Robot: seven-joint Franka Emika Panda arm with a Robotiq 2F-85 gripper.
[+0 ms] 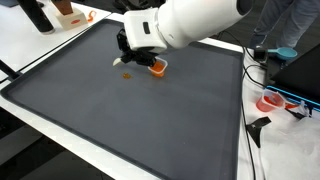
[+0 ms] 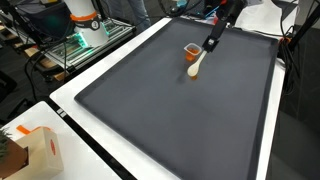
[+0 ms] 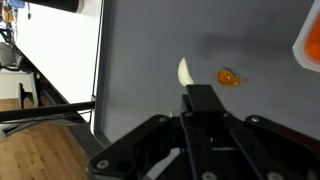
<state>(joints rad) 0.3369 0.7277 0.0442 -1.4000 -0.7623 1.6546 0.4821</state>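
Note:
My gripper (image 3: pixel 200 97) is shut on a cream-coloured spoon (image 3: pixel 184 72), and only the spoon's pale tip shows beyond the fingers in the wrist view. In an exterior view the spoon (image 2: pixel 194 69) slants down from the gripper (image 2: pixel 211 41) with its head on or just above the dark grey mat (image 2: pixel 170 120). A small orange cup (image 2: pixel 192 49) stands right beside the spoon, at the far part of the mat. A small orange-brown blob (image 3: pixel 228 77) lies on the mat just past the spoon tip. In an exterior view the blob (image 1: pixel 127 73) lies left of the cup (image 1: pixel 158 67), below the gripper (image 1: pixel 126 52).
The mat covers a white table (image 1: pixel 60 140). A cardboard box (image 2: pixel 28 152) sits at a near corner. Dark bottles (image 1: pixel 38 14) and an orange object (image 1: pixel 70 14) stand beyond the mat. A red-rimmed round thing (image 1: pixel 270 101) and cables lie off its side.

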